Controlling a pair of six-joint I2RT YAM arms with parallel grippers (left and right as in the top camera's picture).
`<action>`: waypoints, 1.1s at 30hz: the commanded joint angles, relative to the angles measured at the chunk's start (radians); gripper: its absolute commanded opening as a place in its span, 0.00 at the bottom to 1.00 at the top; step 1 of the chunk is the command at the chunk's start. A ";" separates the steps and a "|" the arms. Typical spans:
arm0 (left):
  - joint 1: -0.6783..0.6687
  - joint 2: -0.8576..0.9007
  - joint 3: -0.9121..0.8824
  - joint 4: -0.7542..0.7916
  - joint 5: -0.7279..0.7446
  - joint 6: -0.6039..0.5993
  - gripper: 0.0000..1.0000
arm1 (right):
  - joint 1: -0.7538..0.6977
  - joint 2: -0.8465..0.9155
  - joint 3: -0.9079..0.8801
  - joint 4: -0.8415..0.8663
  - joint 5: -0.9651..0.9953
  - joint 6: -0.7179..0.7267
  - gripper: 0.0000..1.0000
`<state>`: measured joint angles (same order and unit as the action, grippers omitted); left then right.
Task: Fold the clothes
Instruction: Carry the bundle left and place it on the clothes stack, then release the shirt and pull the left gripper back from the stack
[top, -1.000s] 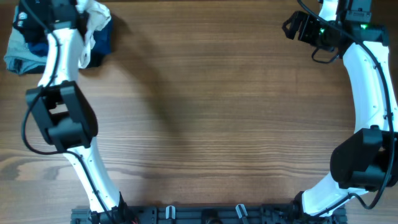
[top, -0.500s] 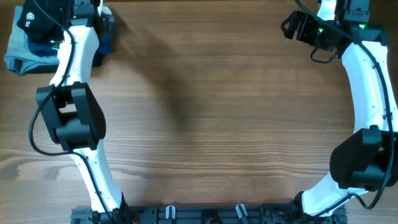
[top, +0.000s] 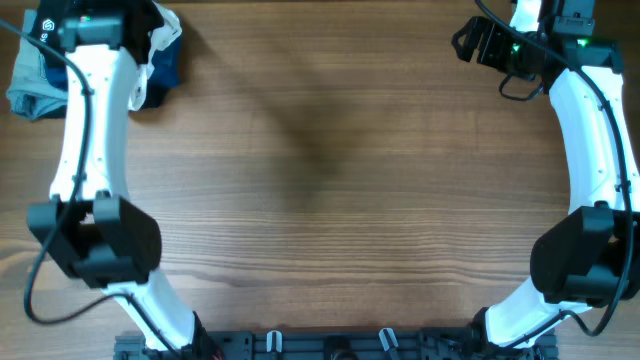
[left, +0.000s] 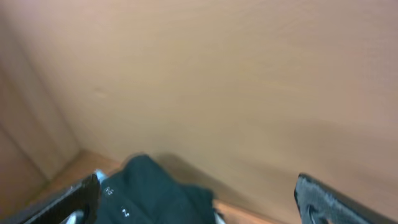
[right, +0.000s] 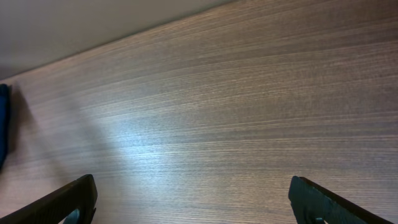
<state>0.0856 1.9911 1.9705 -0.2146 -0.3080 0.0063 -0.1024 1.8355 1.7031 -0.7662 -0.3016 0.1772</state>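
Note:
The clothes, a black T-shirt (left: 155, 196) with small white marks, lie low in the left wrist view, below and between my left gripper's spread fingers. From overhead the T-shirt (top: 42, 24) shows as a black patch with a white logo at the table's far left corner, mostly hidden by my left arm. My left gripper (left: 202, 206) is open and holds nothing. At the far right corner, my right gripper (right: 199, 202) stands open above bare wood, far from the shirt.
A pile of other garments sits in the far left corner: light blue (top: 25, 88), navy (top: 166, 70) and white (top: 157, 30). A wall (left: 217, 74) rises right behind the pile. The wooden table (top: 330, 190) stretches between the arms.
My left gripper has opened and let go of the black T-shirt at the corner pile. The left arm's elbow has swung toward the front edge. The right arm has not moved.

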 joint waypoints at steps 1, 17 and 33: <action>0.086 0.154 -0.007 0.096 0.005 -0.049 1.00 | 0.006 0.027 -0.009 0.001 0.013 -0.019 1.00; 0.156 0.654 -0.007 -0.216 0.272 -0.179 1.00 | 0.006 0.027 -0.009 -0.020 0.013 -0.021 1.00; 0.153 -0.136 -0.006 -0.581 0.526 -0.167 1.00 | 0.006 0.027 -0.009 -0.007 0.017 -0.020 1.00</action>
<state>0.2432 2.0586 1.9625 -0.7292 0.0948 -0.1486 -0.1009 1.8359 1.7023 -0.7845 -0.3016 0.1772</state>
